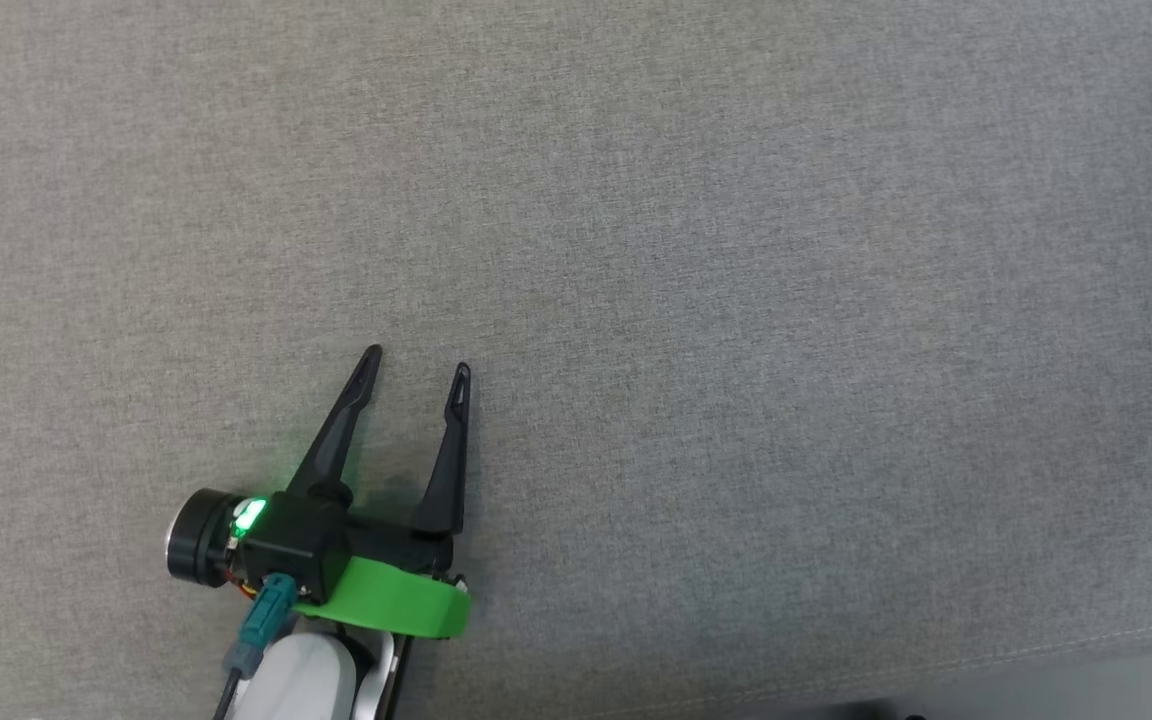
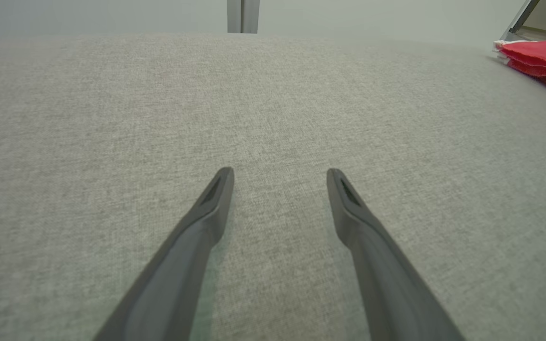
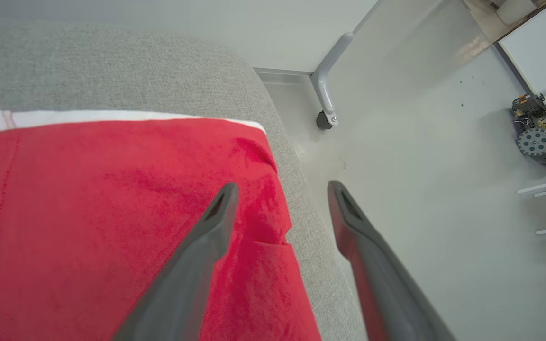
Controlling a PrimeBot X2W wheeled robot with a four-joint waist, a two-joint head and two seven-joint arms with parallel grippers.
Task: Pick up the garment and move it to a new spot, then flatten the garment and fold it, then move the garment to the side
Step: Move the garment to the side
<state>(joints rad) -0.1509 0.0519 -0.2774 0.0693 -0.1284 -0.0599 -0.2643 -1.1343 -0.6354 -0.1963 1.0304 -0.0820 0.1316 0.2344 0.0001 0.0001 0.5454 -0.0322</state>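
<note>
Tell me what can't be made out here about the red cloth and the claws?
- Red fabric garment with white band: right wrist view, cut off by left and bottom edges, partly behind the dark fingers; full shape unknown.
- Same garment, left wrist view: small, cut by the right edge.
- Right claw: whether it touches the garment is unclear.
- Grey wheeled machine: right wrist view, too small, cut by right edge.

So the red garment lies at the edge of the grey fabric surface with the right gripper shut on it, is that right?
No: the right gripper is open, fingers spread, as the right wrist view shows. The red garment does lie at the edge of the grey fabric surface.
</note>
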